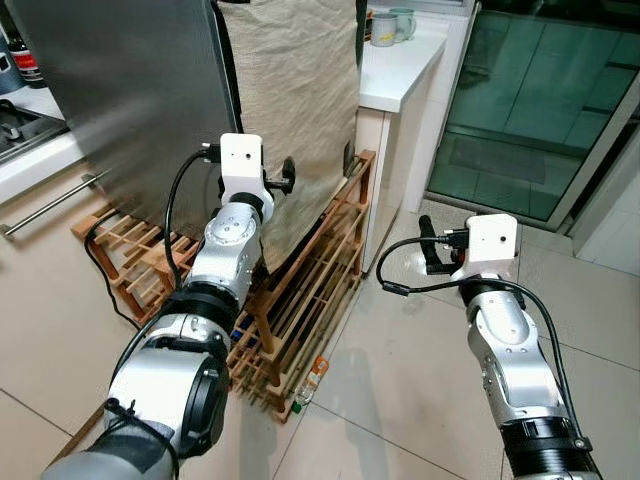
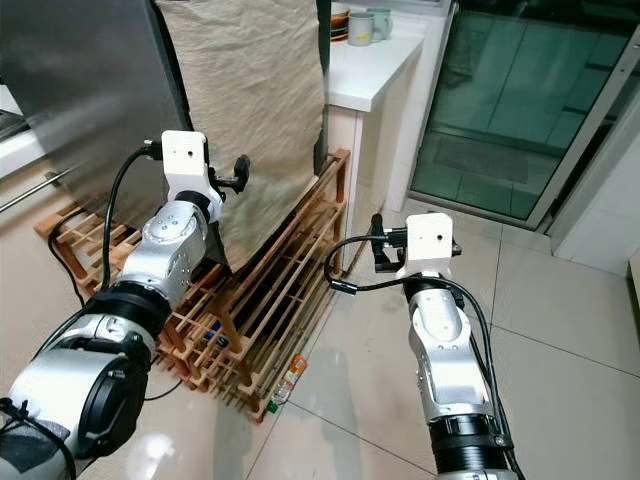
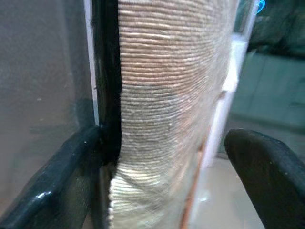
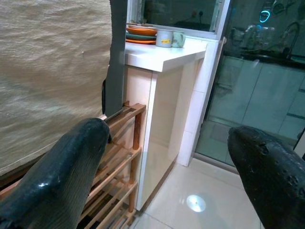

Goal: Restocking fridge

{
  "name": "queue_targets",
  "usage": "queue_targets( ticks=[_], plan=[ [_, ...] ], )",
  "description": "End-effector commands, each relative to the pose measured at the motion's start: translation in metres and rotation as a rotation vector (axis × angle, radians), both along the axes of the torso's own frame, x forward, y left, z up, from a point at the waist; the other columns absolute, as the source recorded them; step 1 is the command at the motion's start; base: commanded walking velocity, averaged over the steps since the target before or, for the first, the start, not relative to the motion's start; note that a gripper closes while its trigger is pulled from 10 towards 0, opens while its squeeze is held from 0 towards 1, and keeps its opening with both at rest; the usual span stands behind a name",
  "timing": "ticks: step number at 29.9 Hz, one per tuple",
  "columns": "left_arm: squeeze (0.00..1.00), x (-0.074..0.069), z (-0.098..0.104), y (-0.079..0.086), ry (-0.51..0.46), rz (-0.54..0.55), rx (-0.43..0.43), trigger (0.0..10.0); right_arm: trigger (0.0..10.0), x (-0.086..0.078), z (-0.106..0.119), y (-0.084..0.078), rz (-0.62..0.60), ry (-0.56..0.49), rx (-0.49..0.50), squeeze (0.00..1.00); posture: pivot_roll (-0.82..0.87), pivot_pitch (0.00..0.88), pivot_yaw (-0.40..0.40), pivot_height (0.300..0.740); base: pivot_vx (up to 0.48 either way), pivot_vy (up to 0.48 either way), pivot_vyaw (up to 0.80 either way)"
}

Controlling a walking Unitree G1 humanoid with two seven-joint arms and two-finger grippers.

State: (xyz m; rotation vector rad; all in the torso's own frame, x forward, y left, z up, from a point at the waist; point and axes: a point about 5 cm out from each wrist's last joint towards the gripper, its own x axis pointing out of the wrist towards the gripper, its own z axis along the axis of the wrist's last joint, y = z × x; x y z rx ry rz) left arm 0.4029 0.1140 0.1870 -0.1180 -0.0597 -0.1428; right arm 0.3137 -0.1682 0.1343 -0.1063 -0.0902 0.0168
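Observation:
The fridge's steel door [image 1: 130, 90] stands at the left, closed. A beige woven cloth [image 1: 295, 110] hangs over the fridge's side. My left gripper [image 1: 285, 180] is raised at the door's right edge, open. In the left wrist view its fingers [image 3: 57, 186] straddle the black door seal [image 3: 107, 95] and the cloth's front edge [image 3: 171, 119]; one finger rests against the seal. My right gripper [image 1: 428, 245] hangs open in the air above the tiled floor, right of the fridge, with nothing between its fingers [image 4: 71, 167].
A wooden slat rack [image 1: 310, 290] lies under and beside the fridge, with a small bottle [image 1: 310, 382] on the floor at its corner. A white counter [image 1: 400, 60] with mugs [image 1: 392, 26] stands behind. A glass sliding door [image 1: 530, 110] is at the right. A black cable [image 1: 100, 260] trails by the rack.

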Motion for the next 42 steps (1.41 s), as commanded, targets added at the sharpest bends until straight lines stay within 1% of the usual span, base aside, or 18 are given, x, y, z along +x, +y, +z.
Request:
queue_targets(
  ticks=[1, 2, 6, 9, 10, 11, 12, 13, 14, 16, 20, 23, 27, 31, 35, 36, 39, 42],
  plan=[
    [0.00, -0.001, 0.018, -0.030, -0.079, -0.224, -0.053, 10.0, 10.0, -0.001, 0.002, 0.001, 0.004, -0.001, 0.001, 0.00, -0.21, 0.000, 0.073, 0.740, 0.000, 0.000, 0.00],
    [0.00, -0.001, 0.018, -0.030, -0.079, -0.224, -0.053, 10.0, 10.0, -0.001, 0.002, 0.001, 0.004, -0.001, 0.001, 0.00, -0.21, 0.000, 0.073, 0.740, 0.000, 0.000, 0.00],
    [0.00, -0.012, 0.026, -0.068, -0.119, -0.530, -0.098, 10.0, 10.0, -0.008, -0.007, 0.004, 0.052, 0.051, 0.007, 0.00, -0.22, 0.000, 0.076, 0.740, 0.000, 0.000, 0.00],
    [0.00, -0.019, 0.030, -0.093, -0.135, -0.629, -0.115, 10.0, 10.0, -0.025, -0.027, 0.020, 0.232, 0.190, -0.011, 0.00, -0.23, 0.000, 0.083, 0.740, 0.000, 0.000, 0.00],
    [0.00, -0.025, 0.031, -0.109, -0.137, -0.693, -0.129, 10.0, 10.0, -0.037, -0.036, 0.026, 0.333, 0.262, -0.018, 0.00, -0.25, 0.000, 0.092, 0.740, 0.000, 0.000, 0.00],
    [0.00, -0.025, 0.031, -0.109, -0.137, -0.693, -0.129, 10.0, 10.0, -0.037, -0.036, 0.026, 0.333, 0.262, -0.018, 0.00, -0.25, 0.000, 0.092, 0.740, 0.000, 0.000, 0.00],
    [0.00, -0.034, 0.031, -0.130, -0.142, -0.789, -0.156, 10.0, 10.0, -0.051, -0.041, 0.027, 0.429, 0.312, -0.007, 0.00, -0.26, 0.000, 0.100, 0.740, 0.000, 0.000, 0.00],
    [0.00, -0.041, 0.032, -0.141, -0.151, -0.854, -0.170, 10.0, 10.0, -0.055, -0.041, 0.025, 0.452, 0.327, 0.005, 0.00, -0.27, 0.000, 0.105, 0.740, 0.000, 0.000, 0.00],
    [0.00, -0.041, 0.032, -0.141, -0.151, -0.854, -0.170, 10.0, 10.0, -0.055, -0.041, 0.025, 0.452, 0.327, 0.005, 0.00, -0.27, 0.000, 0.105, 0.740, 0.000, 0.000, 0.00],
    [0.00, -0.057, 0.036, -0.159, -0.179, -0.982, -0.200, 10.0, 10.0, -0.055, -0.034, 0.017, 0.447, 0.324, 0.041, 0.00, -0.28, 0.000, 0.110, 0.740, 0.000, 0.000, 0.00],
    [0.00, -0.063, 0.036, -0.156, -0.205, -1.020, -0.190, 10.0, 10.0, -0.048, -0.024, 0.016, 0.450, 0.303, 0.067, 0.00, -0.28, 0.000, 0.106, 0.740, 0.000, 0.000, 0.00],
    [0.00, -0.059, 0.032, -0.142, -0.212, -0.981, -0.165, 10.0, 10.0, -0.046, -0.018, 0.025, 0.494, 0.297, 0.071, 0.00, -0.27, 0.000, 0.094, 0.740, 0.000, 0.000, 0.00],
    [0.00, -0.041, 0.015, -0.086, -0.172, -0.744, -0.041, 10.0, 10.0, -0.043, -0.015, 0.034, 0.521, 0.300, 0.072, 0.00, -0.24, 0.000, 0.077, 0.740, 0.000, 0.000, 0.00],
    [0.00, -0.026, -0.006, -0.006, -0.087, -0.383, -0.030, 10.0, 10.0, -0.030, -0.014, 0.030, 0.432, 0.267, 0.059, 0.00, -0.21, 0.000, 0.068, 0.740, 0.000, 0.000, 0.00],
    [0.00, -0.039, -0.027, 0.056, -0.025, -0.158, -0.029, 10.0, 10.0, -0.018, -0.009, 0.028, 0.356, 0.225, 0.047, 0.00, -0.17, 0.000, 0.054, 0.740, 0.000, 0.000, 0.00],
    [0.00, -0.039, -0.027, 0.056, -0.025, -0.158, -0.029, 10.0, 10.0, -0.018, -0.009, 0.028, 0.356, 0.225, 0.047, 0.00, -0.17, 0.000, 0.054, 0.740, 0.000, 0.000, 0.00],
    [0.00, -0.053, -0.042, 0.094, 0.023, 0.009, -0.021, 10.0, 10.0, -0.006, -0.005, 0.026, 0.288, 0.193, 0.046, 0.00, -0.15, 0.000, 0.039, 0.740, 0.000, 0.000, 0.00],
    [0.00, -0.068, -0.053, 0.135, 0.063, 0.302, 0.073, 10.0, 10.0, 0.009, -0.002, 0.021, 0.207, 0.176, 0.058, 0.00, -0.11, 0.000, 0.025, 0.740, 0.000, 0.000, 0.00]
  ],
)
